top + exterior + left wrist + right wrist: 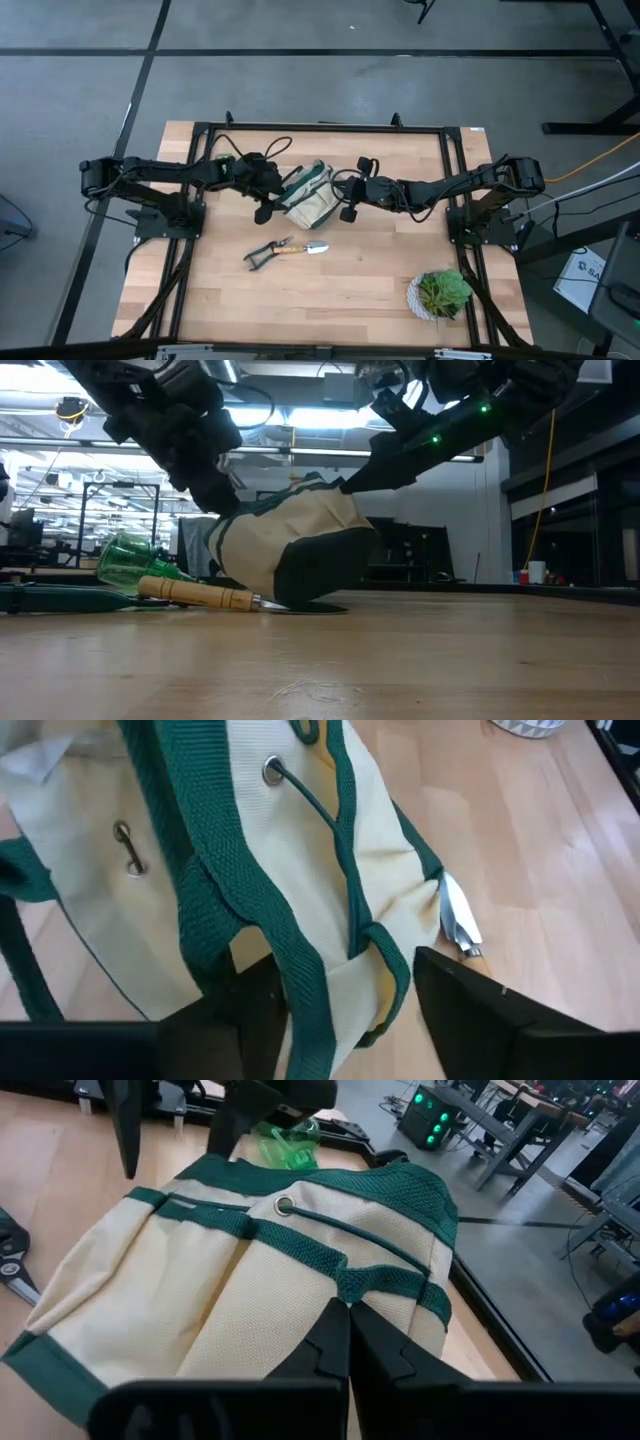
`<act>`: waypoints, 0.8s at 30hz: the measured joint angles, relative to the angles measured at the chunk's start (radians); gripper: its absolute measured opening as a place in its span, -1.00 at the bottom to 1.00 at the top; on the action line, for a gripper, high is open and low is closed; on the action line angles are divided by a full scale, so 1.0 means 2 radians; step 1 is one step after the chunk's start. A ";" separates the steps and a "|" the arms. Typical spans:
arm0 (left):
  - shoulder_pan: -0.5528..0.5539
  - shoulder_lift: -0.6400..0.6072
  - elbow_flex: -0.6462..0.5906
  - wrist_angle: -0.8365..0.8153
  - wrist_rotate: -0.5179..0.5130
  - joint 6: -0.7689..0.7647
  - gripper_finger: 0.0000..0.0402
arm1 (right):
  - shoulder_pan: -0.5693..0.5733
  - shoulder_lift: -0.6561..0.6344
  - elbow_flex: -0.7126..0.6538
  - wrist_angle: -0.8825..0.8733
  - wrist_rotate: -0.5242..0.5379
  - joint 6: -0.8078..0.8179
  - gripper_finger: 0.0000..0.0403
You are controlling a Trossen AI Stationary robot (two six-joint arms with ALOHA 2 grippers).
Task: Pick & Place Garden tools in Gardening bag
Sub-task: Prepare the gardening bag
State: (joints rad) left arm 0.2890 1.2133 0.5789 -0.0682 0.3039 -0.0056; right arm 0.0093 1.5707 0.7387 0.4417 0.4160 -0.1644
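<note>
The cream gardening bag with dark green trim stands tilted at the table's middle, its dark bottom on the wood. My left gripper is at the bag's left side, open, with the bag's rim between its fingers. My right gripper is shut on the bag's right side. The black-handled shears and the wooden-handled trowel lie on the table near the bag. A bright green item lies beyond the bag, by the left arm; it also shows in the low view. My left gripper's fingers stand apart on either side of a fold of the bag's green-trimmed rim. The trim lies against one finger. I cannot tell whether the other finger touches the cloth. My right gripper pinches the green trim band on the bag's side between its two fingers. It comes slanting down from the table's right. The bag leans, its bottom on the table.
A leafy plant in a white pot stands at the near right corner. The black frame rails run along the table's far edge and sides. Bare wood lies in front of the tools.
</note>
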 joint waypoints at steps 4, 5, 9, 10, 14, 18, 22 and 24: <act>-0.017 0.000 0.000 0.012 -0.029 0.000 -0.32 | 0.000 0.000 0.000 0.006 0.000 0.007 -1.00; -0.021 0.000 0.000 0.014 -0.037 0.001 -0.41 | 0.000 0.000 0.000 0.007 0.000 0.009 -1.00; -0.034 0.000 0.000 0.029 -0.075 0.004 -0.80 | 0.000 0.000 0.000 0.007 0.001 0.012 -1.00; -0.036 0.000 0.000 0.030 -0.087 0.007 -0.90 | 0.000 0.000 0.000 0.007 0.001 0.013 -1.00; -0.040 0.000 0.000 0.032 -0.120 0.014 -0.98 | 0.000 0.000 0.000 0.007 0.001 0.013 -1.00; -0.041 0.000 0.003 0.027 -0.135 0.030 -0.99 | 0.000 0.000 0.000 0.006 0.001 0.013 -1.00; -0.040 0.000 0.024 -0.013 -0.173 0.048 -0.99 | -0.001 0.000 0.000 0.006 0.001 0.014 -0.99; -0.040 0.000 0.037 -0.036 -0.191 0.056 -0.99 | -0.001 0.000 0.000 0.006 0.001 0.015 -0.95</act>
State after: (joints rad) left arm 0.2081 1.2133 0.6529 -0.1402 -0.0779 0.1058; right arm 0.0082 1.5707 0.7387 0.4538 0.4183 -0.1352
